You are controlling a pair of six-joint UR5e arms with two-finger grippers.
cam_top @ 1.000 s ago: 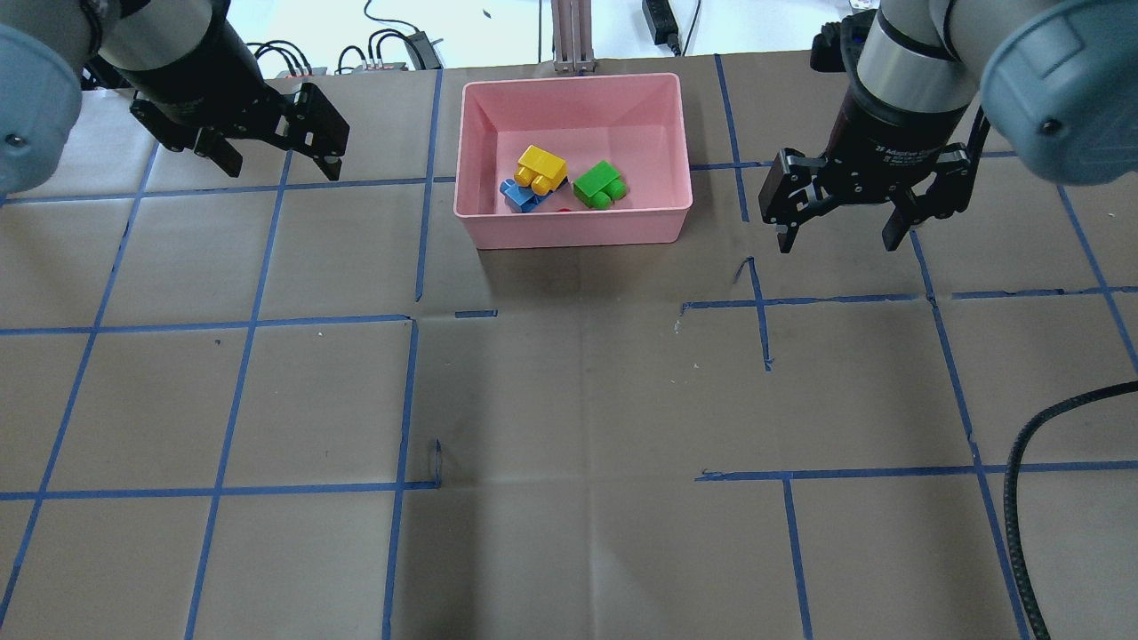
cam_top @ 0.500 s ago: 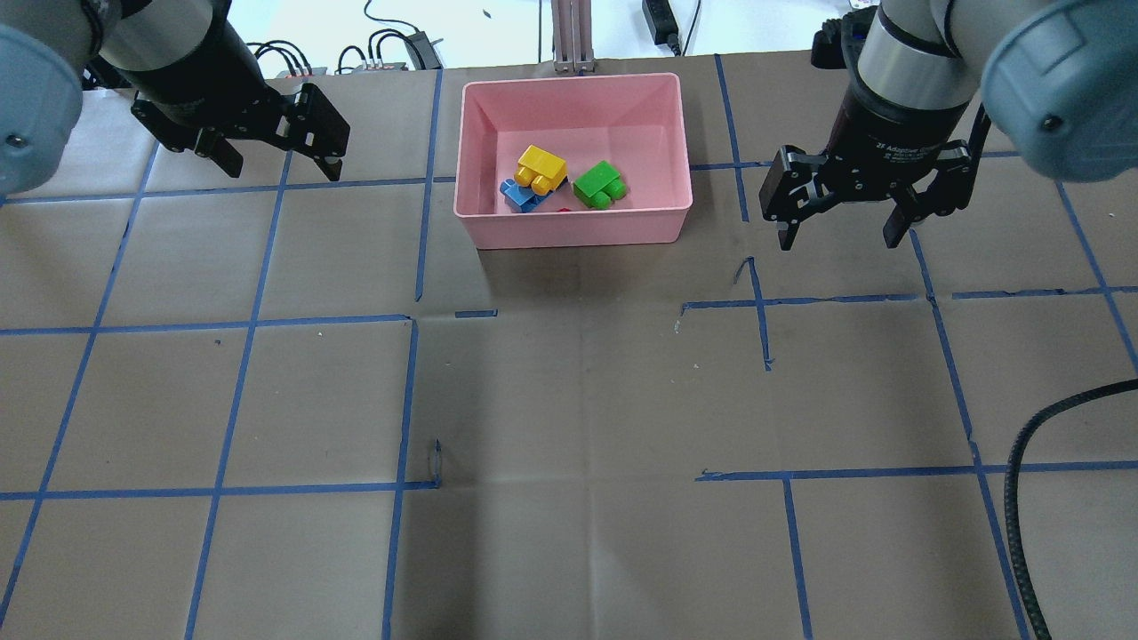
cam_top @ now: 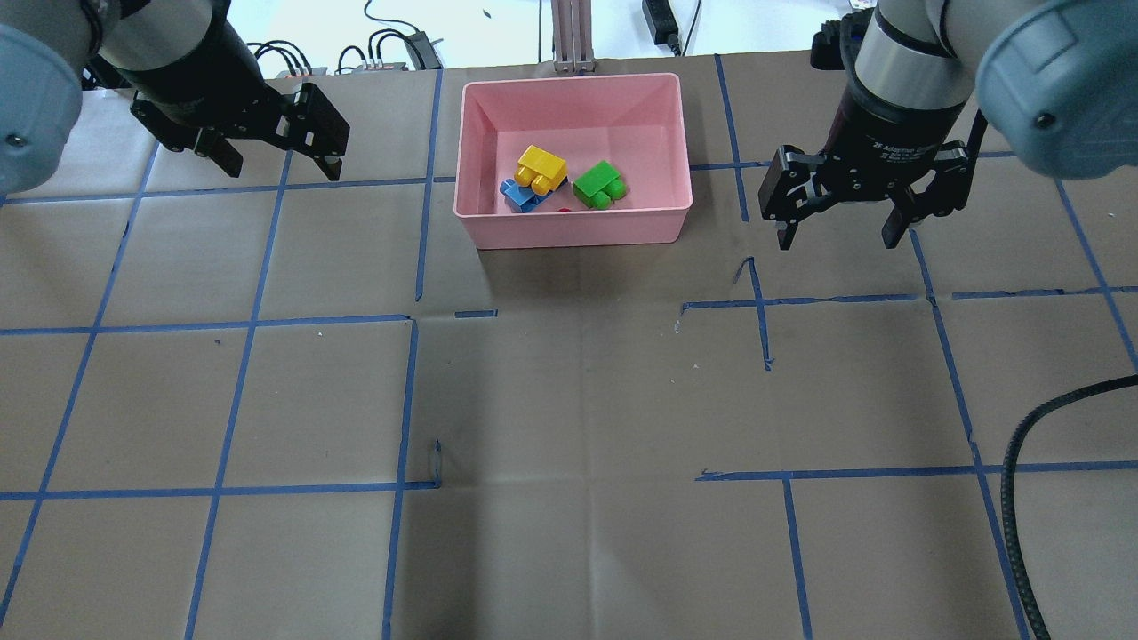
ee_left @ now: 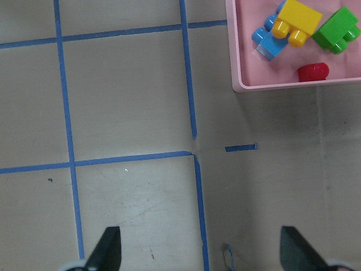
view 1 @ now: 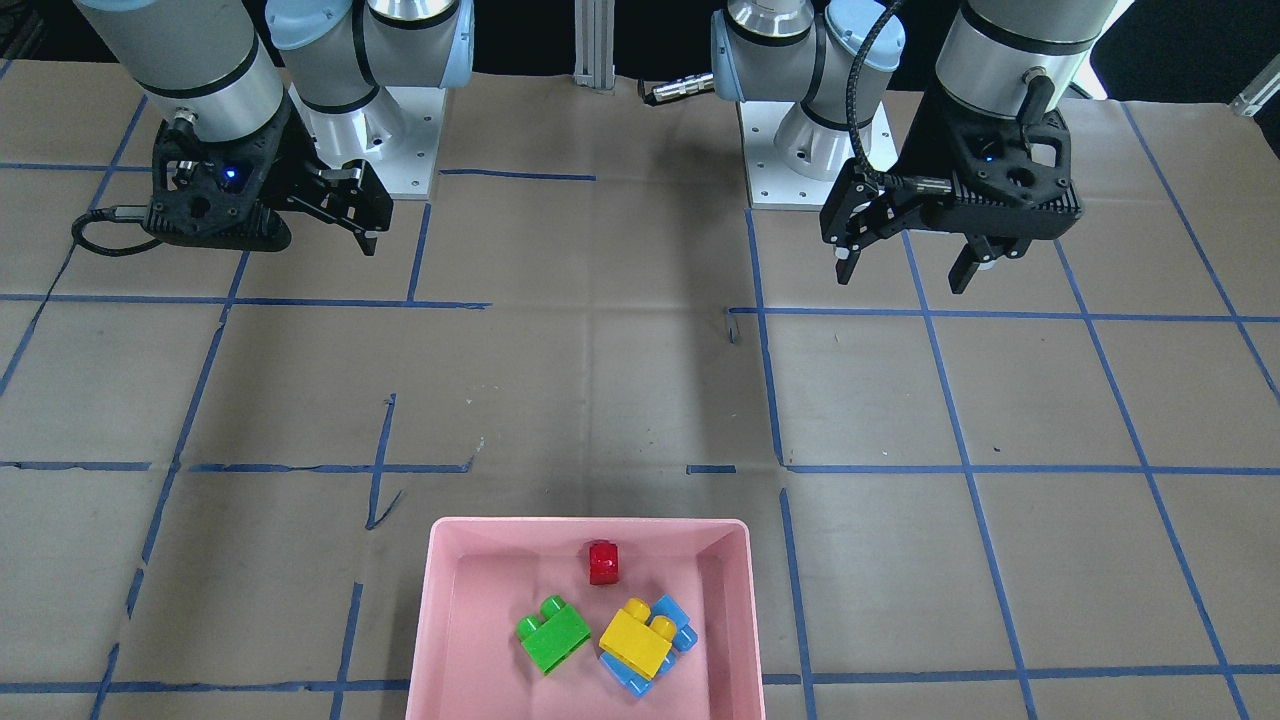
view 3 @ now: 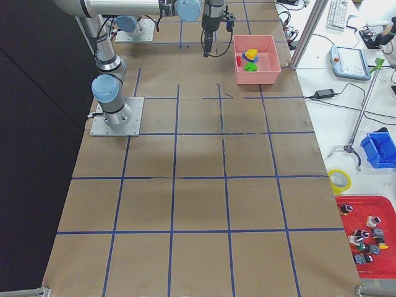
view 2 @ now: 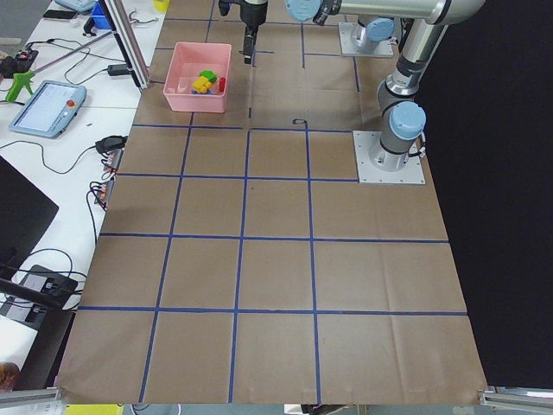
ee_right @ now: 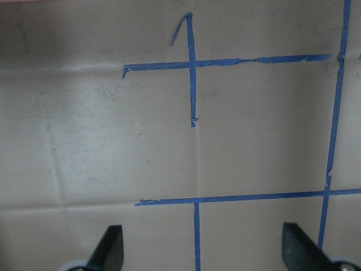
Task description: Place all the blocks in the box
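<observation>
The pink box [cam_top: 573, 229] stands at the far middle of the table. In it lie all the blocks: the yellow block [cam_top: 540, 167] rests partly on the blue block [cam_top: 516, 196], the green block [cam_top: 597, 184] is beside them, and the red block [cam_top: 564, 211] is by the near wall. They also show in the front view: red [view 1: 603, 562], green [view 1: 552, 636], yellow [view 1: 634, 640], blue [view 1: 680, 622]. My left gripper [cam_top: 284, 171] is open and empty, left of the box. My right gripper [cam_top: 836, 243] is open and empty, right of the box.
Blue tape lines cross the brown paper table cover. A black cable [cam_top: 1022, 480] hangs in at the near right. Cables and power units [cam_top: 391, 44] lie beyond the far edge. The left wrist view shows the box corner [ee_left: 236, 68] ahead to the right.
My right gripper has not moved. The left gripper, the box and the blocks have not moved.
</observation>
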